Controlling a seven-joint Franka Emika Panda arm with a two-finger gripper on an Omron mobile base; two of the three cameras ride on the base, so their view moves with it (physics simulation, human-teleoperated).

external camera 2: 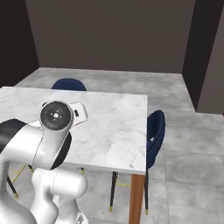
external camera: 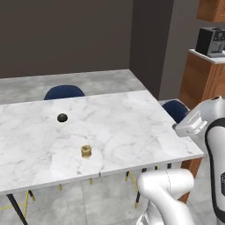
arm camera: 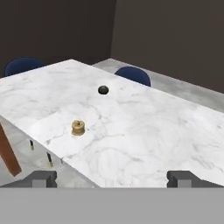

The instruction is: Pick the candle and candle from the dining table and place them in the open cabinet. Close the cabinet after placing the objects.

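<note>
Spool candle [external camera: 86, 151] near table [external camera: 132, 123] front edge, unpicked; gripper [arm camera: 112, 178] spread, empty; stick candle, cabinet steps apparently pending.

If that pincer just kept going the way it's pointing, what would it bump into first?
Probably the bare marble top of the dining table. The open pincer aims down across it, with the golden spool candle and the black lump off to the side. Depth is unclear.

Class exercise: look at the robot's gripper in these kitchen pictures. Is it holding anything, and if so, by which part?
Nothing is held. The gripper is open with its tips wide apart over the dining table, and the golden spool-shaped candle stands untouched on the marble.
</note>
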